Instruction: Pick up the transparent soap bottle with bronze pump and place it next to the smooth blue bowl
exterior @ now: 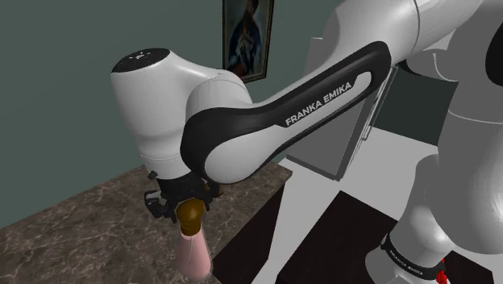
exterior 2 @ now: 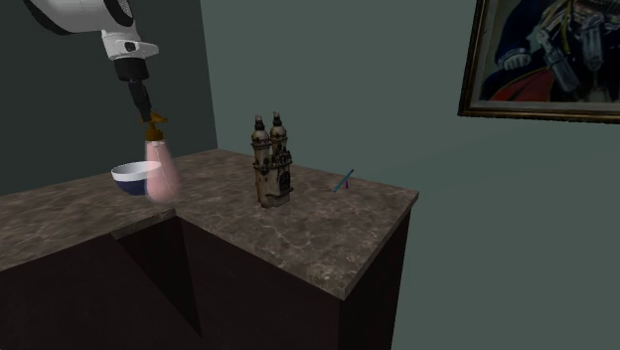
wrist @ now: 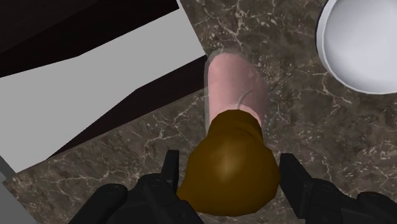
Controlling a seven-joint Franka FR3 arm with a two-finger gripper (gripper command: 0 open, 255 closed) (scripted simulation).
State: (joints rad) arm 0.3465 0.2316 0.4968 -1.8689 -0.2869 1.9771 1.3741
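Note:
A see-through soap bottle [wrist: 232, 89] with pinkish contents and a bronze pump stands tilted by the marble counter's [wrist: 305, 127] edge. My gripper [wrist: 228, 162] comes down on it from above, its two black fingers clasping the pump head on either side. In the second exterior view the bottle [exterior 2: 161, 171] hangs under the gripper [exterior 2: 149, 111], right beside the blue bowl [exterior 2: 129, 179] with a white inside. The bowl [wrist: 362, 44] lies a short way from the bottle. The shoulder view has the bottle [exterior: 193, 254] below the gripper [exterior: 187, 202], at the counter's [exterior: 81, 226] near edge.
A twin-towered castle figurine [exterior 2: 271, 161] stands mid-counter, and a small pen-like thing [exterior 2: 344, 182] lies near the wall. A framed portrait [exterior 2: 546, 55] hangs on the green wall. The counter drops off to a pale floor [wrist: 95, 83] just beside the bottle.

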